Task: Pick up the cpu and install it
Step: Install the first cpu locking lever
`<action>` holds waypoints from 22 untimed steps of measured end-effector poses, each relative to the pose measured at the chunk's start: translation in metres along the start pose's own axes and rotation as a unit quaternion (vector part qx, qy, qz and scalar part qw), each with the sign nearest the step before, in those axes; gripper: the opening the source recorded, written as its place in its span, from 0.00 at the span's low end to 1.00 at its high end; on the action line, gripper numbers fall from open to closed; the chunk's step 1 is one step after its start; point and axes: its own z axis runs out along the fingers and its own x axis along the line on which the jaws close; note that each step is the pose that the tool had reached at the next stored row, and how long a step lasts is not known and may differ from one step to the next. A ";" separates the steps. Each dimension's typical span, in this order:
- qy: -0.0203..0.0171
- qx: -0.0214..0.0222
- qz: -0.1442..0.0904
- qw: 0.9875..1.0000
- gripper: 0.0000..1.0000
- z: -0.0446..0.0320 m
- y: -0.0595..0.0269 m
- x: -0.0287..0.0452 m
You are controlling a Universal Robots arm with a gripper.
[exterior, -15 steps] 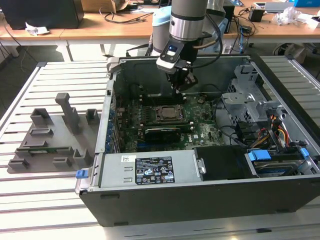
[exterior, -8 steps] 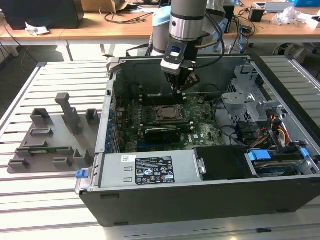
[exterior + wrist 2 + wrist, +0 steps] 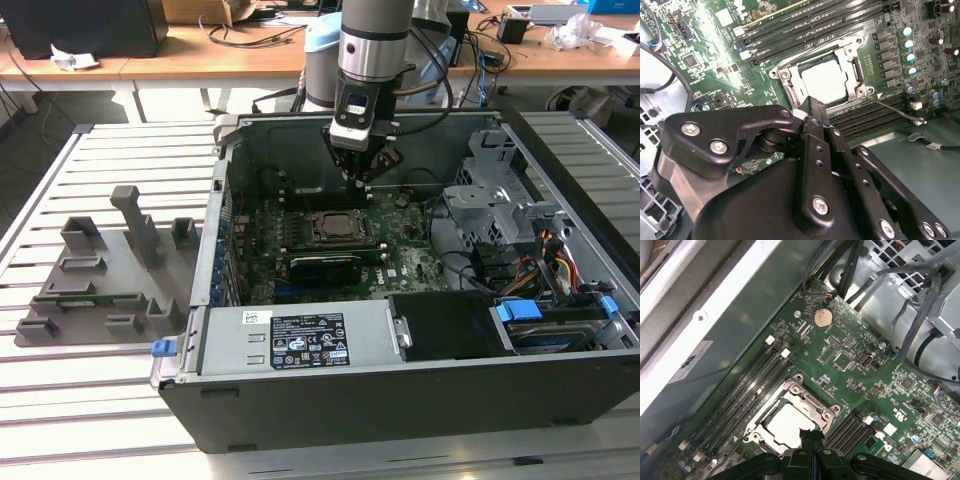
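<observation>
The cpu point(image 3: 825, 80) point(image 3: 787, 422), a flat silvery square, lies in the metal-framed socket point(image 3: 335, 228) on the green motherboard inside the open computer case point(image 3: 400, 390). My gripper point(image 3: 360, 176) hangs a short way above the board, just beyond the socket's far edge. In both wrist views its black fingertips point(image 3: 810, 436) point(image 3: 812, 107) are pressed together with nothing between them. The cpu is apart from the gripper.
A long black expansion card point(image 3: 325, 268) sits in front of the socket, with memory slots point(image 3: 752, 382) beside it. A metal drive cage point(image 3: 490, 200) and cables fill the case at the exterior view's right. A grey holder tray point(image 3: 100, 270) stands outside at the left.
</observation>
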 end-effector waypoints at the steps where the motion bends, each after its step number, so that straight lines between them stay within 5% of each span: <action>1: -0.001 0.000 -0.006 1.000 0.11 0.0000 0.0000 0.0000; 9: -0.004 -0.001 -0.043 0.999 0.11 0.0000 0.0000 0.0000; 22: -0.010 -0.003 -0.117 0.993 0.11 0.0000 0.0000 0.0000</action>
